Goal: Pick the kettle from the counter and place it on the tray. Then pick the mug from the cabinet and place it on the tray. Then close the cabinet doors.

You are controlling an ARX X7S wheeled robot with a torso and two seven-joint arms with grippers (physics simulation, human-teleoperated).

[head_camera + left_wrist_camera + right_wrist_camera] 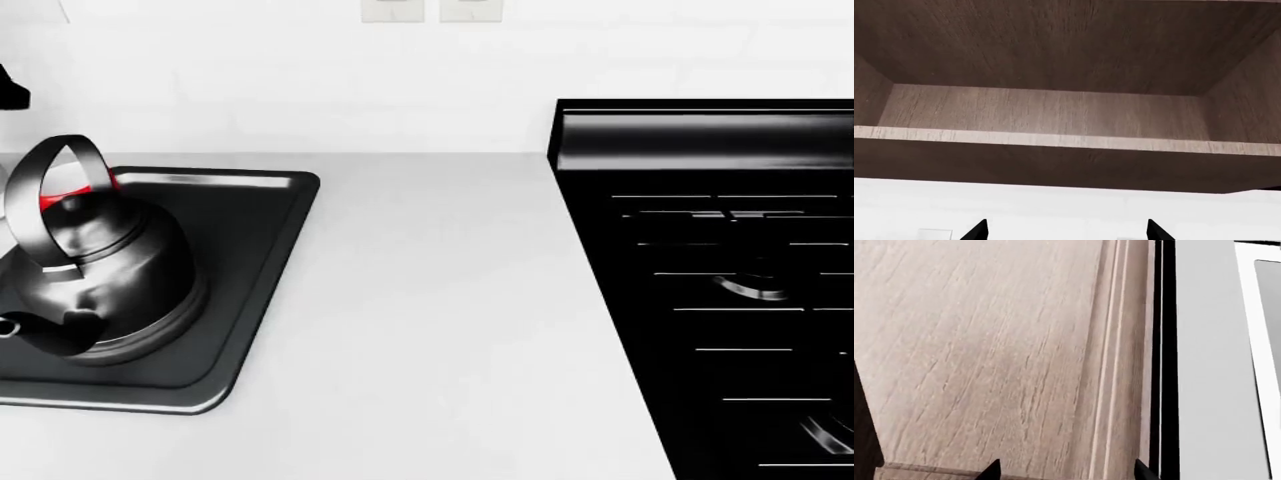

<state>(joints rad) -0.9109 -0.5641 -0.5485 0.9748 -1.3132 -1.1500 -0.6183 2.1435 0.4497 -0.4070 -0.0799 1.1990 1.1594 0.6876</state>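
Both of our hands sit up at the cabinet, outside the head view. Our left hand shows only as two dark fingertips spread well apart with nothing between them; it faces the open cabinet interior, where we see a brown wood-grain back wall, a pale shelf edge running across, and no object on the visible shelf. Below the cabinet lies a plain white wall.

Our right hand likewise shows two dark fingertips held apart and gripping nothing. It faces a light wood-grain cabinet door with a moulded border along one side; whether the fingertips touch the door we cannot tell. Beside the door runs a narrow dark gap and then a white panel.

From the head view, the kettle stands upright on the tray, its arched handle raised and its spout pointing toward the near left. The mug appears only as a sliver of red behind the kettle and through its handle loop, also within the tray. The tray rests on the white worktop, at the left of the view. A black stove top adjoins the worktop on the right, well apart from the tray. Two wall outlets show at the top edge.
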